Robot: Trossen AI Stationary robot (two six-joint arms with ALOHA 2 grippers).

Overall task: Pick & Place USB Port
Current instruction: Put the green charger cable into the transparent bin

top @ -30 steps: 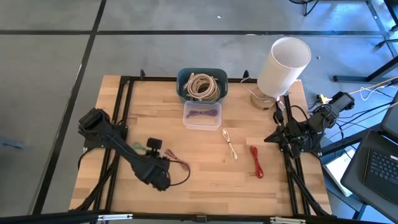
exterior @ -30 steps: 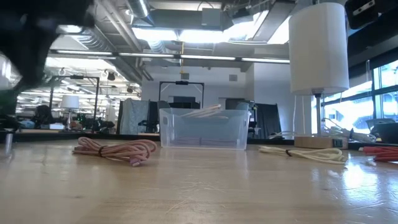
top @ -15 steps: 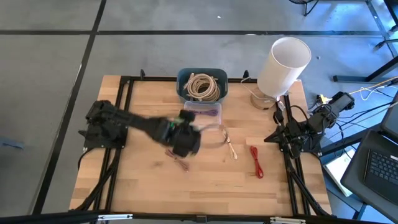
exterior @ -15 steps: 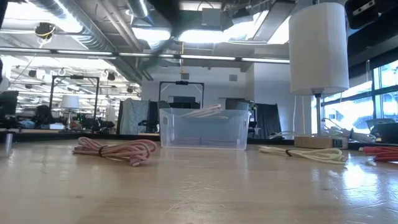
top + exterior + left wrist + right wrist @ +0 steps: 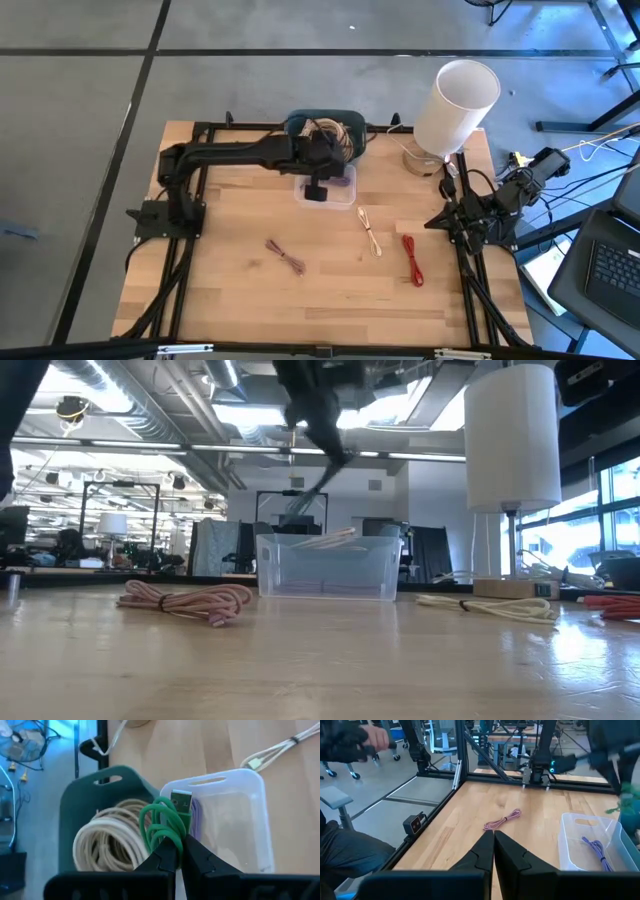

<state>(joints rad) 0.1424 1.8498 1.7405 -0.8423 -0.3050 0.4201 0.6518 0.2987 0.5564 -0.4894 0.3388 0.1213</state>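
My left gripper (image 5: 181,842) hangs over the two bins at the table's far edge, shut on a bundled green USB cable (image 5: 165,822); in the high view it is a dark shape (image 5: 318,180) above the clear bin (image 5: 340,195). That bin holds a purple cable (image 5: 595,847). Behind it, the dark green bin (image 5: 82,802) holds a cream cable coil (image 5: 112,837). My right gripper (image 5: 493,837) waits shut at the table's right edge (image 5: 440,222). My left gripper pinches the green cable's bundled loops (image 5: 170,832) between its two fingers, coming from above and pointing down. The metal USB plug (image 5: 181,801) and the loops stick out past the fingertips. The cable is lifted clear, over the line where the two bins meet.
On the wood lie a pink cable (image 5: 287,257), a cream cable (image 5: 371,232) and a red cable (image 5: 412,260). A white lamp (image 5: 455,100) stands at the far right corner. Black frame rails (image 5: 180,250) run along both sides. A person sits beyond the table's near edge.
My left arm has swung up from the table's near left, crossed the middle and reached the bins at the far edge, carrying the green cable with it. The right arm has kept still.
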